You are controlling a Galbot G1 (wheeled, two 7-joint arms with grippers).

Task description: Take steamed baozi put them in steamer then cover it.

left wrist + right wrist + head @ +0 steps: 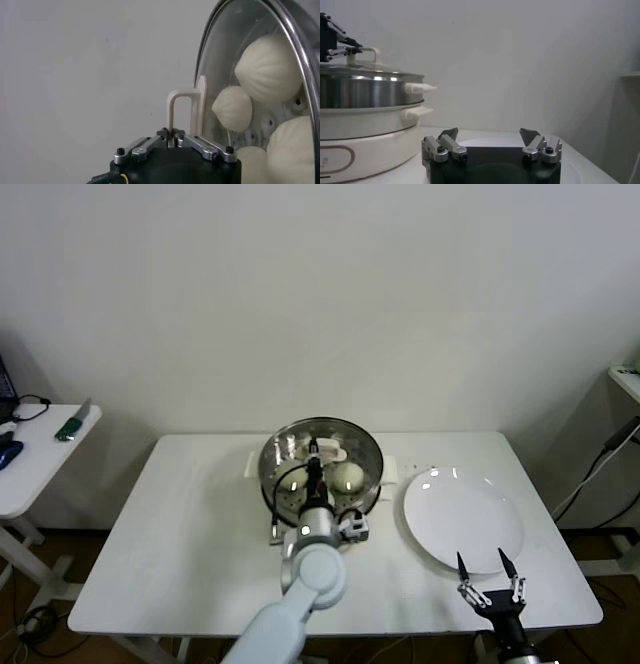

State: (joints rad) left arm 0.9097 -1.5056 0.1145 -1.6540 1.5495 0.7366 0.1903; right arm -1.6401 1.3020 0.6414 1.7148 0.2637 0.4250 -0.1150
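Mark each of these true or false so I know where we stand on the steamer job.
1. The glass lid sits on the steamer. True.
2. The left gripper is at the lid's handle. True.
3. Some baozi remain on the white plate. False: the plate is bare; the buns show through the lid, inside the steamer.
4. The right gripper holds the lid. False: it hangs open at the table's near edge, by the plate, holding nothing.
5. The steamer stands at the table's right end. False: it is near the middle, toward the back.
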